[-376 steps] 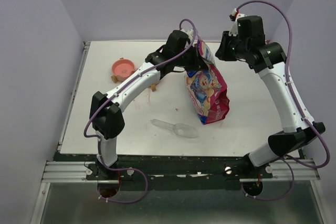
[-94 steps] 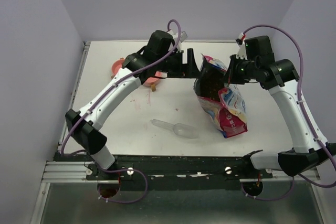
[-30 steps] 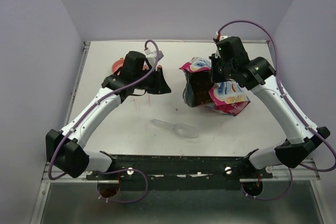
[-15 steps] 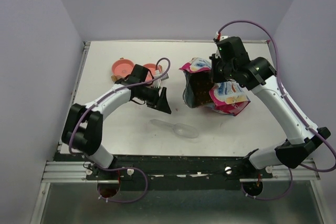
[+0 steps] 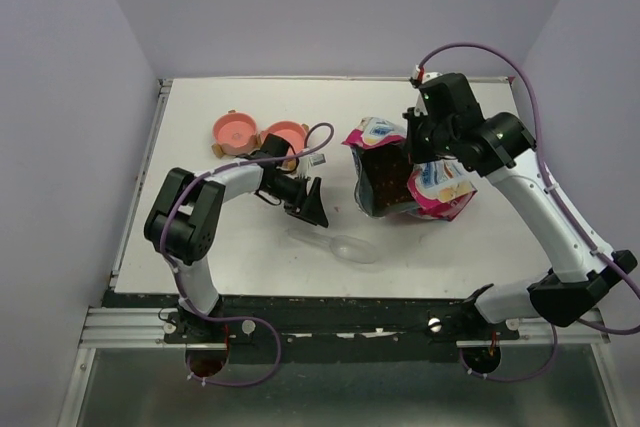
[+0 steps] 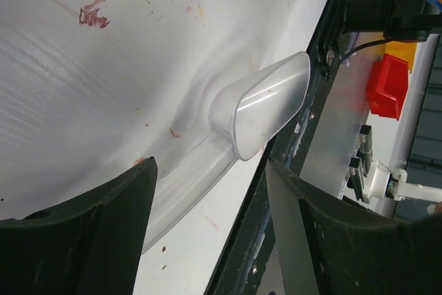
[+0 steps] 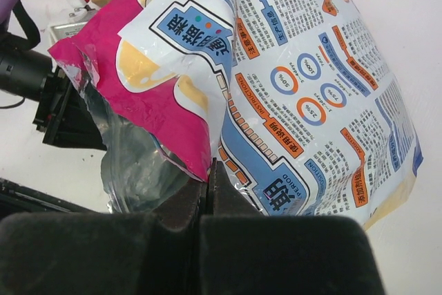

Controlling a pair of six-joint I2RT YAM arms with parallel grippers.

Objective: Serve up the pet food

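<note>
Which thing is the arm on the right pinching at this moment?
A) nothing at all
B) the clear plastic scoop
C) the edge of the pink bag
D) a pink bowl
C: the right gripper is shut on the torn edge of the pink bag, while the clear scoop lies loose on the table before the open left gripper.

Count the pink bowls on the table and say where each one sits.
2. One bowl sits at the far left of the table. The second bowl is just right of it, partly behind the left arm. More could be hidden behind the arms.
</note>
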